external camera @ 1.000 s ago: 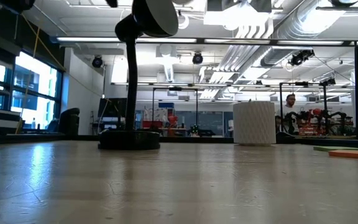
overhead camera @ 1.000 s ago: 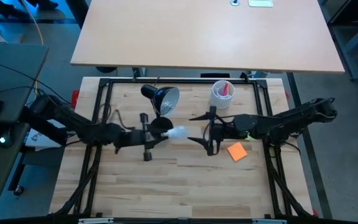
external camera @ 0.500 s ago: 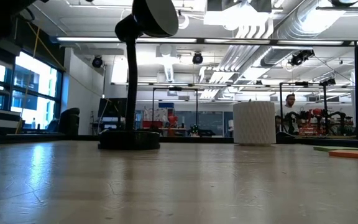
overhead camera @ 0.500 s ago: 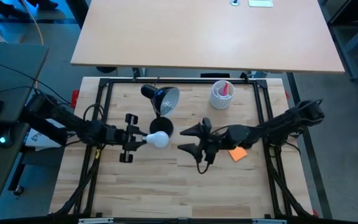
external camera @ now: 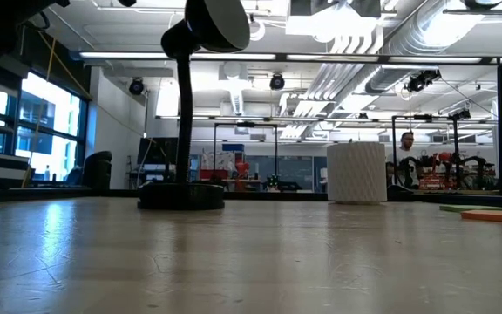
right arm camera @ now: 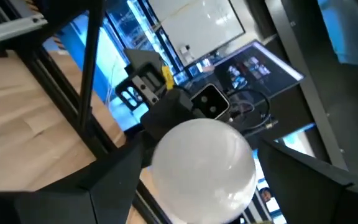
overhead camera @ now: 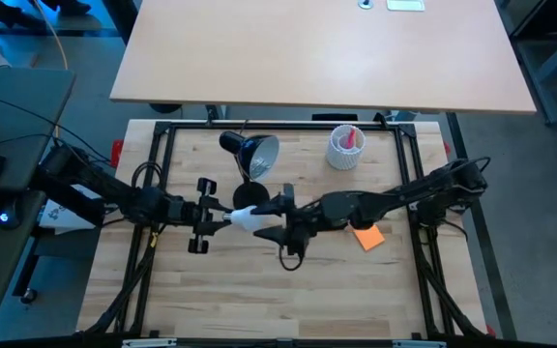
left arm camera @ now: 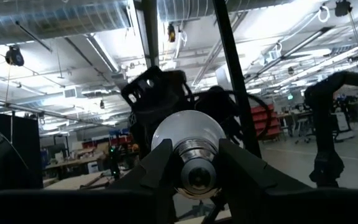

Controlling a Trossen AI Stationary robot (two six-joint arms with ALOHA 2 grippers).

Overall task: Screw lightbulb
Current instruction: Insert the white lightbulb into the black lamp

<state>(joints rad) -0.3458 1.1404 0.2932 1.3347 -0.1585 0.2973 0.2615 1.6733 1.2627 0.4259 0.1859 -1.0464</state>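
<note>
The lightbulb [overhead camera: 249, 218], a white globe on a silvery screw base, hangs over the middle of the table. My left gripper [overhead camera: 228, 218] is shut on it from the left. My right gripper [overhead camera: 267, 220] comes from the right and stands open. Its two fingers [right arm camera: 104, 180] flank the white globe [right arm camera: 201, 165], and I cannot tell whether they touch it. The black desk lamp [overhead camera: 255, 155] stands on its round base [external camera: 181, 196] just beyond the bulb, its shade [external camera: 216, 22] raised. My left gripper pinches the bulb's silvery screw base [left arm camera: 197, 167] between its two fingers [left arm camera: 157, 168], one on each side. The fingers reach in from the table's left, roughly level and tipped a little up. The bulb is lifted clear of the table, its globe [left arm camera: 188, 127] pointing away toward the right gripper.
A white ribbed cup [overhead camera: 344, 147] with a red item stands at the back right, also showing in the low view [external camera: 356, 172]. An orange pad [overhead camera: 367, 235] lies under my right arm. A black frame [overhead camera: 162, 135] runs around the wooden table.
My left gripper drew back toward the table's left and tipped up, carrying the bulb away from the lamp's base, then kept still. My right gripper moved toward the table's left, rolling as it went, until its open fingers came around the bulb's globe.
</note>
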